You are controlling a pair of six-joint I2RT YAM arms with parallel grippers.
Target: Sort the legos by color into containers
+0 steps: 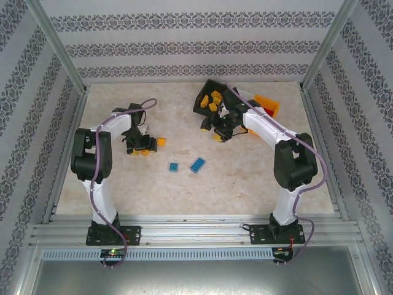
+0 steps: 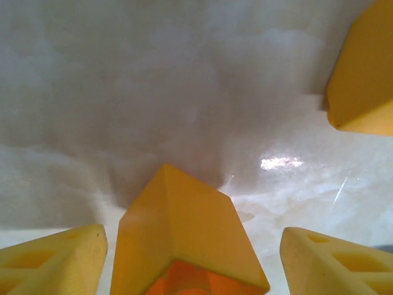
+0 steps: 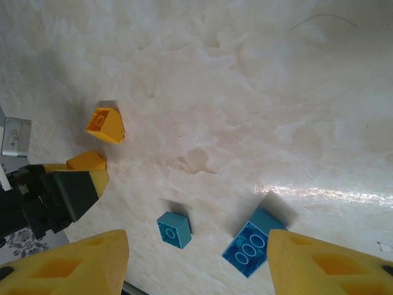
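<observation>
Left wrist view: one orange-yellow wedge-topped plastic brick (image 2: 184, 239) lies on the pale marbled desk (image 2: 153, 92), between the yellow left fingers (image 2: 55, 261). The fingers stand narrowly to either side of it. One is almost against the brick, while a sliver of desk shows beside the other, so they are not clamped on it.

- Second orange-yellow brick (image 2: 365, 67): just beyond the first and apart from the fingers.
- Top external view: both bricks sit in the left half of the desk at mid-depth, the first (image 1: 144, 152) under the left arm's fingers (image 1: 140, 146) and the second (image 1: 161, 142) just beside them, toward the centre.
- Small blue brick (image 1: 174, 166) and larger blue brick (image 1: 198, 165): near the desk's middle, side by side but not touching, hollow undersides up in the right wrist view (image 3: 174, 229) (image 3: 252, 246).
- Black plastic bin (image 1: 226, 86): near the far edge, right of centre, tilted, holding several orange-yellow bricks (image 1: 215, 97).
- Orange plastic bin (image 1: 269, 104): toward the far right corner, partly behind the right arm.
- Right fingers (image 3: 331, 264): yellow, spread wide with nothing between them, over bare desk on the near side of the black bin (image 1: 219, 132), well apart from the blue bricks.
</observation>
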